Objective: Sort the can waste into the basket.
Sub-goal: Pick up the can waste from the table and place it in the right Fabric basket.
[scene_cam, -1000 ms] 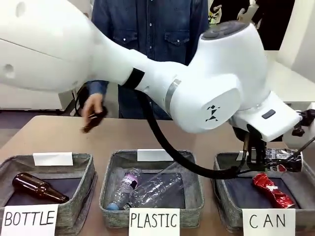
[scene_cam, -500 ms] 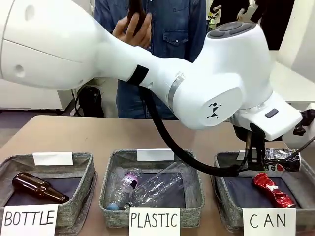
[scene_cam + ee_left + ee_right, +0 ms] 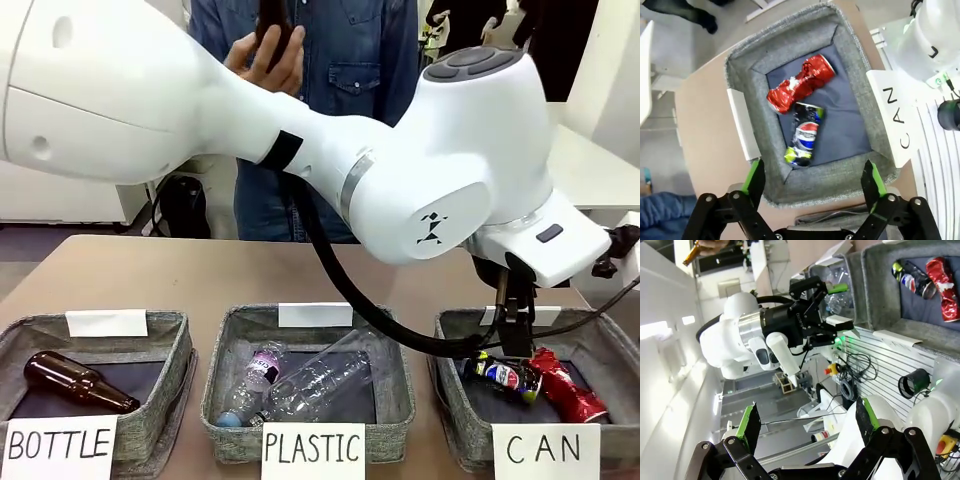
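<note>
Brown tabletop (image 3: 120,275) stretches across to a person in a denim shirt (image 3: 330,60), whose hand (image 3: 268,62) holds a dark bottle up at chest height. Along our near edge we see three grey fabric baskets in a row. At the left, the basket labelled BOTTLE (image 3: 165,400) holds a brown glass bottle (image 3: 75,383) lying on its side. In the middle, the basket labelled PLASTIC (image 3: 225,345) holds clear plastic bottles (image 3: 300,385).

At the right stands the basket marked CAN (image 3: 445,395), and both cans lie on its dark bottom. The black can (image 3: 503,375) rests on its side, touching the red can (image 3: 568,388) just beside it; in the left wrist view they meet end to side, roughly in an L.

Our left arm reaches across the middle and hangs over that basket. The left gripper (image 3: 812,180) stands wide, its green-padded fingers (image 3: 756,175) spread apart with nothing between them, directly above the black can.

The right gripper (image 3: 805,426) is also wide and empty, looking sideways toward the left gripper and the cans.
</note>
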{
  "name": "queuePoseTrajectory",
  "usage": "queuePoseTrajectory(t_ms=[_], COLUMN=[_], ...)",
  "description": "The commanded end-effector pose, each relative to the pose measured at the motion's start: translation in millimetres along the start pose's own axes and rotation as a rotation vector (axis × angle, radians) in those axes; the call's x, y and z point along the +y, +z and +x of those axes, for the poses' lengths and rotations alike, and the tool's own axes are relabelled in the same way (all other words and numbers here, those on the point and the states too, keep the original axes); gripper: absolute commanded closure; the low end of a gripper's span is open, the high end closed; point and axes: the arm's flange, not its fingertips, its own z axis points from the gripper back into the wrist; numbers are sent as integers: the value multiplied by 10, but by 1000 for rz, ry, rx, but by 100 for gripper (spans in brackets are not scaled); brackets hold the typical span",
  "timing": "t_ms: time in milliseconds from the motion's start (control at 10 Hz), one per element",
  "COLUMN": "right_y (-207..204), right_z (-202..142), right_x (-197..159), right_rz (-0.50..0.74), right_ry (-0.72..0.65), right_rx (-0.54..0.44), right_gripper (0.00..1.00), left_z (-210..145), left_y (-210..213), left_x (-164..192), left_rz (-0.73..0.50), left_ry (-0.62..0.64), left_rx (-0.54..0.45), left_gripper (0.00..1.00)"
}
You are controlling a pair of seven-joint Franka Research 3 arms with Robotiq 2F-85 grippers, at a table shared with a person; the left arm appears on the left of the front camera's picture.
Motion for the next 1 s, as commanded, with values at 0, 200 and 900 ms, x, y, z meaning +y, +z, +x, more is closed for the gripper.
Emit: queuePoseTrajectory(t_ms=[0, 200, 900], right_y=[36, 0, 56], right_z=[-3, 0, -4], right_x=[44, 0, -24], right_rz=[8, 0, 34], right_ry=[19, 0, 11], right_rx=[10, 0, -23], right_gripper=[0, 0, 0], left_z=[14, -30, 45], left_y=[37, 203, 458], left_x=[-45, -172, -338], left_rz=[14, -104, -28], left_ry=[20, 18, -18], left_rx=[15, 43, 67], left_gripper=[0, 0, 0])
